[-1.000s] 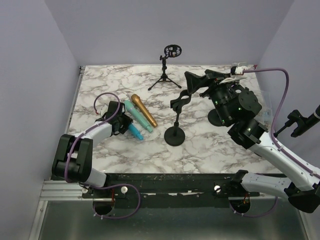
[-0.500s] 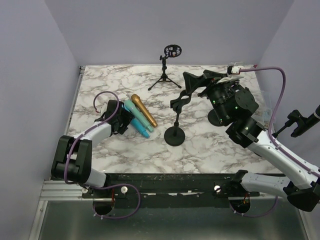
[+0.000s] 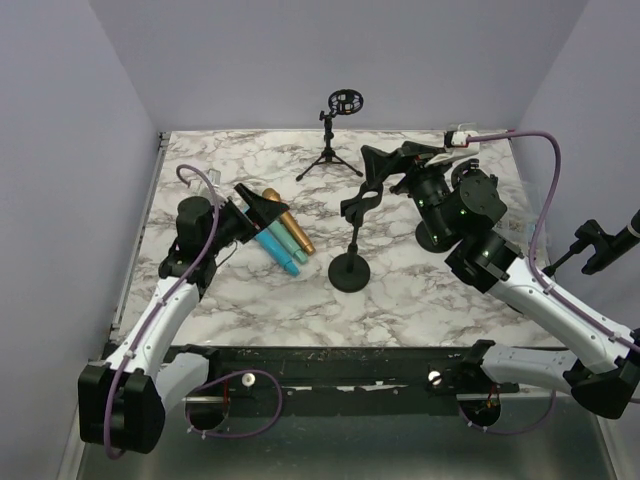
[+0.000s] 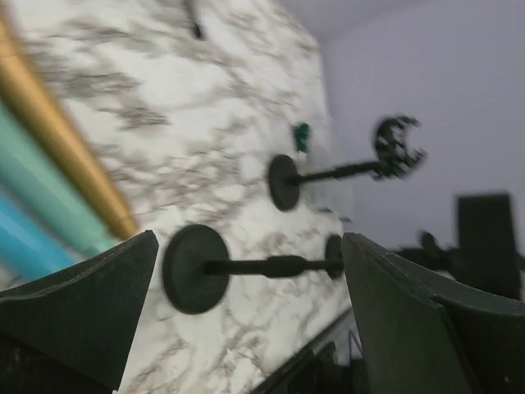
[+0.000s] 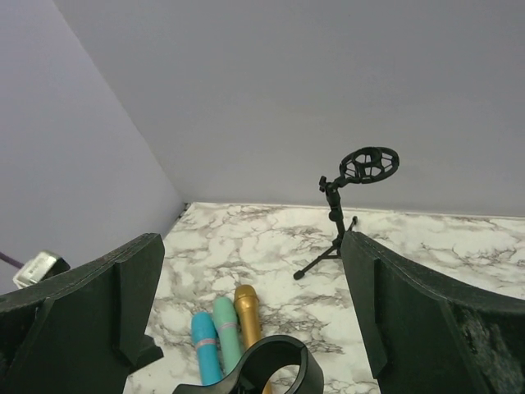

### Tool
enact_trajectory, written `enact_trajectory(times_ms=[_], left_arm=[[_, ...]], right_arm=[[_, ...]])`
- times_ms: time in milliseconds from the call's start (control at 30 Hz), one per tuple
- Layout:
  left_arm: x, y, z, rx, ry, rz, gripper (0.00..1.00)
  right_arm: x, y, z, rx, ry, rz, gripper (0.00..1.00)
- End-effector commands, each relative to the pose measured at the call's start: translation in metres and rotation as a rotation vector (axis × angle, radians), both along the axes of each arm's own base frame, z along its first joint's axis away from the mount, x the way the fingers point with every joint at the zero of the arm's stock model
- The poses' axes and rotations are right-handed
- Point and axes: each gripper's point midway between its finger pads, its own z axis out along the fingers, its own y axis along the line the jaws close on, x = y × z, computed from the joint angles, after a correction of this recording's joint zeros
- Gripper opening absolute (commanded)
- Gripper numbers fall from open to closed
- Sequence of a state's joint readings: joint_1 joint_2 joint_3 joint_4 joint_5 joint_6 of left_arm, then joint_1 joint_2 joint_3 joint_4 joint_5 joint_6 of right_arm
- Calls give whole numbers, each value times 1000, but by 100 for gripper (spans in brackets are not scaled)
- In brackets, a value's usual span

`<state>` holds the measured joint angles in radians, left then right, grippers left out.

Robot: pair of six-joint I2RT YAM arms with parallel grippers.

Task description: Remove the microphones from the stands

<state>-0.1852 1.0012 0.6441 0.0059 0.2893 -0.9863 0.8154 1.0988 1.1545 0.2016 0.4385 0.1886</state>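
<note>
Three microphones lie side by side on the marble table: gold (image 3: 290, 222), teal (image 3: 275, 236) and blue (image 3: 284, 259). The right wrist view shows them too: blue (image 5: 205, 353), teal (image 5: 227, 328), gold (image 5: 248, 316). The round-based stand (image 3: 349, 270) is upright with its clip (image 3: 362, 198) empty. My left gripper (image 3: 262, 203) hovers open above the microphones' heads, holding nothing. In its own blurred view, the left gripper (image 4: 246, 304) frames the stand's base (image 4: 194, 268). My right gripper (image 3: 392, 160) is open, just behind and above the clip (image 5: 275, 361).
A small tripod stand (image 3: 335, 130) with a ring holder stands at the back centre. A second round-based stand (image 3: 432, 238) is partly hidden behind my right arm. Purple walls close in three sides. A clamp (image 3: 600, 245) pokes in at the right.
My left gripper has opened, let go of the blue microphone, and risen off the table. The blue microphone now lies beside the teal one. The right gripper has shifted slightly left.
</note>
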Motion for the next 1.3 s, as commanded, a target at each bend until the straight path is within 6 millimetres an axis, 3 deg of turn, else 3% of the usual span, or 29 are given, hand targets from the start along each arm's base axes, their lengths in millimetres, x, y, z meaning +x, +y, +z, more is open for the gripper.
enact_trajectory(times_ms=[0, 67, 167, 367, 467, 600, 933, 1267], left_arm=[[-63, -69, 111, -159, -400, -658, 95], [-79, -80, 132, -227, -390, -799, 94], [-94, -94, 143, -305, -290, -912, 95], [-111, -122, 155, -401, -204, -945, 99], [-108, -135, 148, -412, -131, -929, 98], [-96, -146, 139, -423, -50, -895, 88], [-68, -156, 125, -469, 70, -791, 87], [-62, -170, 119, -517, 108, -787, 68]], right_arm=[[2, -2, 3, 6, -14, -23, 98], [2, -2, 5, 10, -17, -22, 98], [0, -3, 9, 21, -24, -19, 98], [-2, -7, 12, 32, -29, -24, 98], [-3, -8, 14, 36, -32, -25, 98], [-5, -11, 16, 44, -34, -26, 98], [-11, -20, 20, 65, -45, -38, 98], [-13, -22, 23, 68, -52, -40, 98]])
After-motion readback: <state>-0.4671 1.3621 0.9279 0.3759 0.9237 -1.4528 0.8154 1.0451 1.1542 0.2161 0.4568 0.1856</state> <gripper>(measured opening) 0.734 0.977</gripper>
